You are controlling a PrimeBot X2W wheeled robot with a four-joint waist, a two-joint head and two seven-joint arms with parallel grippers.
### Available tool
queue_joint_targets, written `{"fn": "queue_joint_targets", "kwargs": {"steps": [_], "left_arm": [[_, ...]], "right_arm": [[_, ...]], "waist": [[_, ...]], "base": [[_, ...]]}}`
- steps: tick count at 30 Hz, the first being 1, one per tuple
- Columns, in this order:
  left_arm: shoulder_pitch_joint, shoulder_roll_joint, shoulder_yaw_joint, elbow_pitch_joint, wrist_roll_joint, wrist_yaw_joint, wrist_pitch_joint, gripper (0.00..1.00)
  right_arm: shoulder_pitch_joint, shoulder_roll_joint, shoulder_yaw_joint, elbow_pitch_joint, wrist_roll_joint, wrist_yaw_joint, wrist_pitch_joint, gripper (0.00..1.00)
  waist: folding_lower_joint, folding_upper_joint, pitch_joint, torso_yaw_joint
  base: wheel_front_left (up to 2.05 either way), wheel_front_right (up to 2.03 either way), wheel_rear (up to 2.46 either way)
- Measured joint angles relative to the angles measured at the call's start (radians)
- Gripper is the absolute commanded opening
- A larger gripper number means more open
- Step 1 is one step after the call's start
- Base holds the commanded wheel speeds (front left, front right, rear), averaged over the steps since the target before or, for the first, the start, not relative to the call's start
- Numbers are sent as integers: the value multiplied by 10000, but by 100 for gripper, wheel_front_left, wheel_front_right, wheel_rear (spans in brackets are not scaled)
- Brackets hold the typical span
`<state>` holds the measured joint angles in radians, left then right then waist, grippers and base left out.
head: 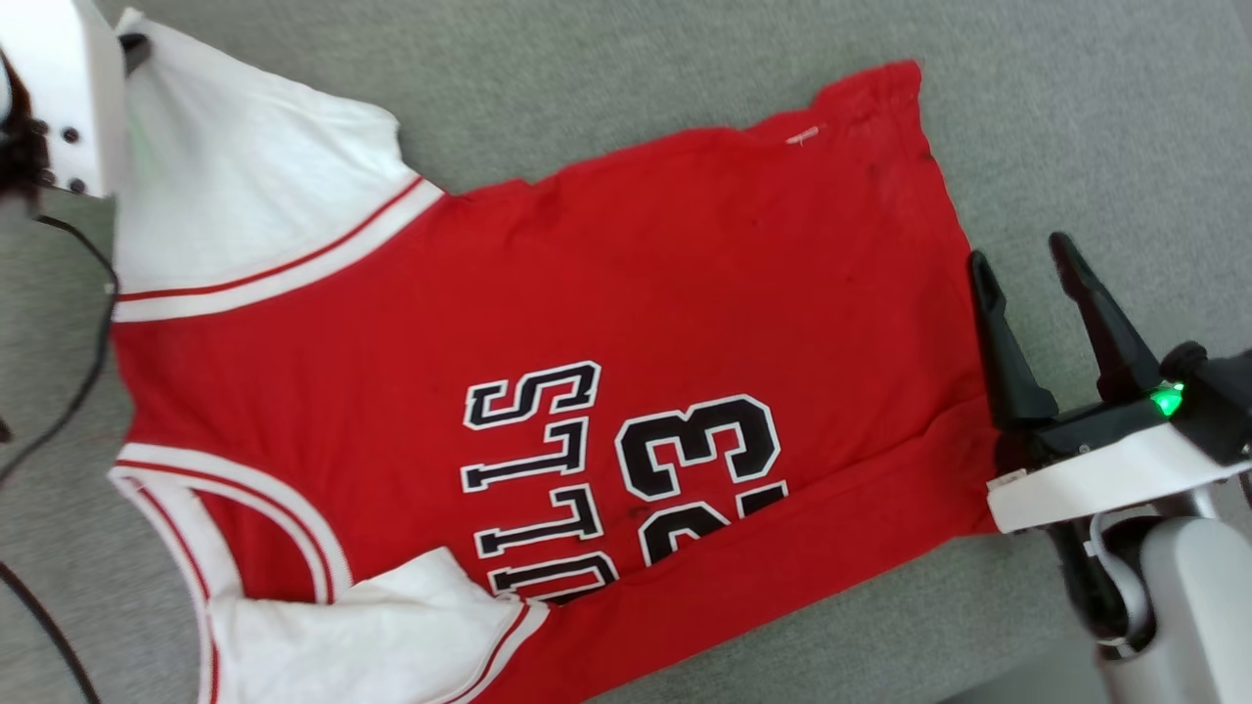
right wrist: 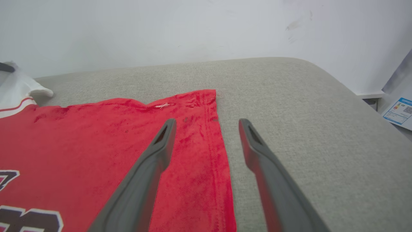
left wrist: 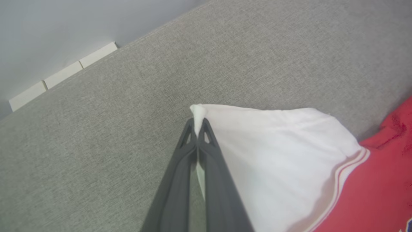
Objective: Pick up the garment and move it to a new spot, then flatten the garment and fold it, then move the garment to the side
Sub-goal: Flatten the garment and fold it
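The red garment [head: 606, 332] lies spread on the grey cushion, its black lettering and number facing up, its hem toward the right. My left gripper [left wrist: 196, 127] is shut on the tip of the white sleeve [left wrist: 273, 154], which is lifted taut; in the head view this sleeve [head: 235, 196] runs up to the top left, where my left gripper [head: 132, 49] holds it. My right gripper [head: 1022, 259] is open, hovering just past the hem on the right. In the right wrist view, my right gripper [right wrist: 206, 121] straddles the hem edge of the garment [right wrist: 96, 145].
The grey cushion [head: 1076, 117] extends beyond the hem to the right and back. A pale wall [right wrist: 161, 29] rises behind it. Black cables [head: 78, 323] hang at the left edge. A second white sleeve [head: 381, 636] is folded over at the bottom.
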<state>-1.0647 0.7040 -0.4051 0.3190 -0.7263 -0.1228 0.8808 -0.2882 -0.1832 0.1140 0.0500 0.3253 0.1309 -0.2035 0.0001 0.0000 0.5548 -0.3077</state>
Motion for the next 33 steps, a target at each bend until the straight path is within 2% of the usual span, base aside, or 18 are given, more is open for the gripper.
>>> {"fn": "queue_joint_targets", "kwargs": {"steps": [4, 8, 10, 14, 18, 23, 28, 33], "left_arm": [[407, -207, -79, -391, -424, -46, -773, 0], [901, -316, -320, -1032, -813, -56, -1275, 0], [1202, -267, -477, -1463, -903, -61, -1538, 0], [1755, -211, -663, -2449, -1141, -61, -2002, 0], [2237, -176, -750, -3540, -1189, -63, -2339, 0], [2658, 19, -1016, -4730, -497, -40, -2801, 0], [2885, -420, -1296, -5685, -384, 46, -3116, 0], [2929, -756, -1528, -6119, -136, 86, -3400, 0]], "right_arm": [[15, -874, 151, -132, 159, 2, 1473, 100], [-106, -1893, 270, -514, 750, 4, 3457, 100], [-421, -2500, 322, -686, 949, 2, 4550, 100], [-1055, -3196, 372, -757, 2021, 4, 6859, 100], [-1954, -4157, 364, -470, 2059, 0, 8640, 100], [-3079, -4307, 422, 196, 2399, 2, 10044, 100], [-4065, -4707, 596, 1250, 2096, 2, 10845, 100], [-4629, -4805, 840, 2092, 1862, 2, 11005, 100]], "waist": [[-1, 0, -456, 281], [-1, 0, -814, 696], [-1, 0, -989, 889], [-1, 0, -1235, 1320], [-1, 0, -1284, 1836], [-1, 0, -1130, 2503], [-1, 0, -823, 3132], [-1, 0, -474, 3691]], "base": [[0, 0, 0], [0, 0, 0], [0, 0, 0], [0, 0, 0], [0, 0, 0], [0, 0, 0], [0, 0, 0], [0, 0, 0]]}}
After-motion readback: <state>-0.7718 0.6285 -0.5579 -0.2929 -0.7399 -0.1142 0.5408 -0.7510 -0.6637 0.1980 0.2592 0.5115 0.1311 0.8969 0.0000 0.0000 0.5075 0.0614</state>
